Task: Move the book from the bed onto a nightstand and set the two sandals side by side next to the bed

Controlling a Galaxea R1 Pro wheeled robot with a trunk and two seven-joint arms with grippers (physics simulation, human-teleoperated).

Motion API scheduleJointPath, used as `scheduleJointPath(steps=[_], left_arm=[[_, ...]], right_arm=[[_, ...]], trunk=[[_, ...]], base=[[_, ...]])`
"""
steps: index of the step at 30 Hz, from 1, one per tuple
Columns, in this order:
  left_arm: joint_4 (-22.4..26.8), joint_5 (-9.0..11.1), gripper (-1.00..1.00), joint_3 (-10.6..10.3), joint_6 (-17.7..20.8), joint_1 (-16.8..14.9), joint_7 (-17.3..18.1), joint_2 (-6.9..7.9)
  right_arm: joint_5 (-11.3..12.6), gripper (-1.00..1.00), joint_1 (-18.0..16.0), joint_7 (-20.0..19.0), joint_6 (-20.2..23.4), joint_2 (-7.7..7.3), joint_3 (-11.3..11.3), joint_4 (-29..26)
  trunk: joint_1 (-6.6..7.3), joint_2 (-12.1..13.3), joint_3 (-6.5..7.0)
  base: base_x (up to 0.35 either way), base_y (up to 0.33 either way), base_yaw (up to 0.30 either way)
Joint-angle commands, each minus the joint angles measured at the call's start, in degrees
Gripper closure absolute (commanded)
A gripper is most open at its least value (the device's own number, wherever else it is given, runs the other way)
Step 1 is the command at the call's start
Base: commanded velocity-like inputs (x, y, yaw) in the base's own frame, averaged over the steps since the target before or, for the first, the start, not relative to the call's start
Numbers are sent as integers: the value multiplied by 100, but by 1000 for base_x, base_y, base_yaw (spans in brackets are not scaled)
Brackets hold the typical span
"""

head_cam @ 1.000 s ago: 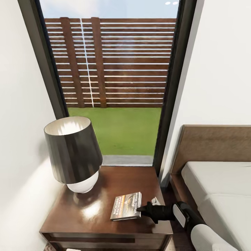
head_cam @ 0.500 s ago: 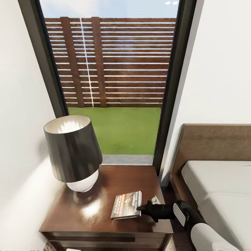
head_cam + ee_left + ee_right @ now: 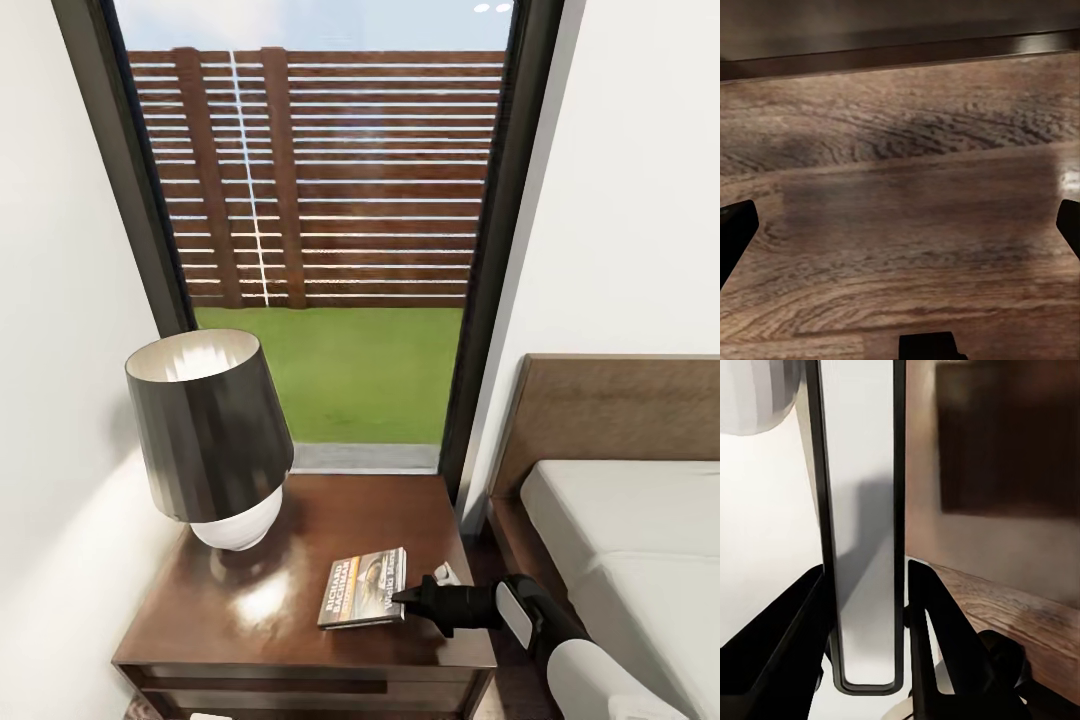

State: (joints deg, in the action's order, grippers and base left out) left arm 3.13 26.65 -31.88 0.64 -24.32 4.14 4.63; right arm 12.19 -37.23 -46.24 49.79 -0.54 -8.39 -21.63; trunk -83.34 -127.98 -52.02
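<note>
Book (image 3: 363,590) is held just above the nightstand (image 3: 300,620), front-right part of the top, lamp (image 3: 210,440) well to its left. Right hand (image 3: 412,598) holds the book's right edge; in the right wrist view its 2 fingers (image 3: 787,637) sit on either side of the book (image 3: 862,555), touching it, so it is clenched on the book. Bed (image 3: 640,540) just right of the nightstand. Left hand (image 3: 900,247) is released, fingers spread wide over the wood floor (image 3: 900,165).
</note>
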Motion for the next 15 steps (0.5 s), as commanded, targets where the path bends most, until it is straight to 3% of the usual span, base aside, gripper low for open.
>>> scheduleJointPath(steps=[1,9,15], left_arm=[[3,60,-100,-46,7,-2,17,3],[3,60,-100,-46,7,-2,17,3],[3,60,-100,-46,3,-2,17,3]], right_arm=[[-19,100,-5,-21,22,2,-31,1],[-16,100,-41,-18,22,2,-31,1],[-15,100,-84,-17,22,7,-31,1]], trunk=[[1,-2,-5],[-109,-203,-95],[-109,-203,-95]], base=[[0,0,0],[0,0,0],[0,0,0]])
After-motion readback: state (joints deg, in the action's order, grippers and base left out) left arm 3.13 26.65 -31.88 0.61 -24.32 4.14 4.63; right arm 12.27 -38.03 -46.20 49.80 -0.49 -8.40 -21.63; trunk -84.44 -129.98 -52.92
